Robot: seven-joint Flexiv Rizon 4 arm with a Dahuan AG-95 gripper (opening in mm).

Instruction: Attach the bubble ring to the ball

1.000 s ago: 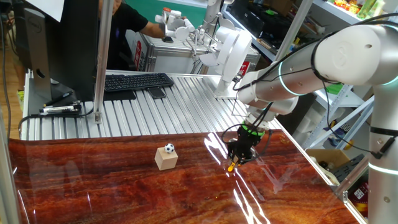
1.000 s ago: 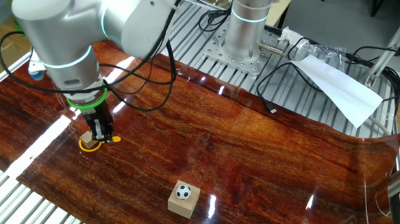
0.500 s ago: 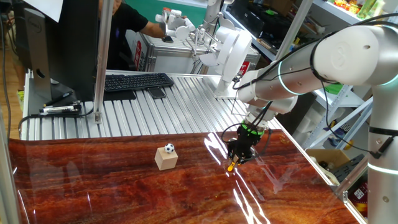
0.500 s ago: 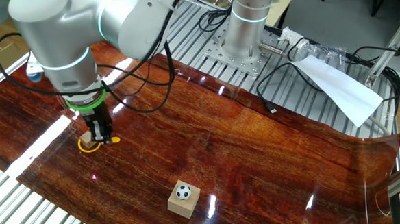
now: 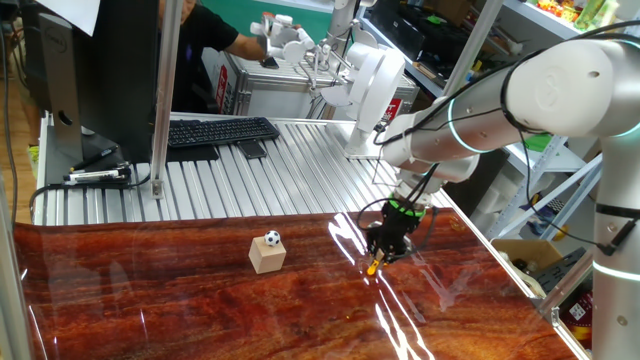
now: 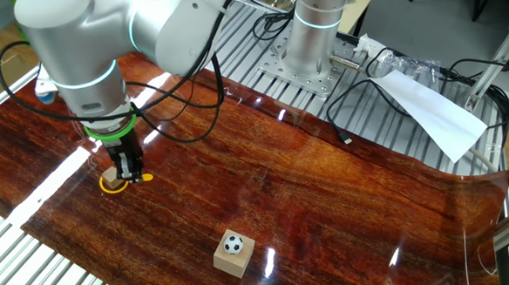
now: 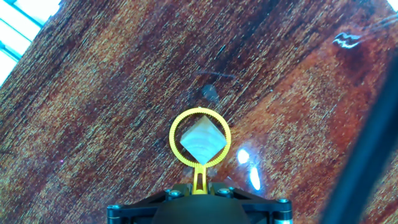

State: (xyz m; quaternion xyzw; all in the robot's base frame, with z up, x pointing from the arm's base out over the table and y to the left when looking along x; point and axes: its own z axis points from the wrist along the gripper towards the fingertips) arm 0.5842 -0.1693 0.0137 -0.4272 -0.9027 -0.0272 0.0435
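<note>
Glossy reddish wood-grain sheeting (image 6: pixel 309 183) covers the work table, with ribbed metal decking behind it and a keyboard (image 5: pixel 222 130) at the far left in one fixed view. At the right side of the sheet in that view, the gripper (image 5: pixel 385 250) points down at the surface, its fingers closed on the short stem of the bubble ring (image 7: pixel 200 138). The hand view shows the yellow loop lying flat around a small tan wooden cube (image 7: pixel 200 140), whose pale top fills the ring's opening; the stem runs back into the black jaws at the bottom edge. In the other fixed view the ring (image 6: pixel 115 185) shows as an orange loop at the foot of the gripper (image 6: pixel 130 173), near the left edge of the sheet. Well apart from it, the ball (image 5: pixel 272 238) sits on top of a second wooden cube (image 5: pixel 267 257) near the middle of the sheet; the other fixed view shows this ball (image 6: pixel 233 244) on its cube (image 6: pixel 233 257) close to the near edge.
</note>
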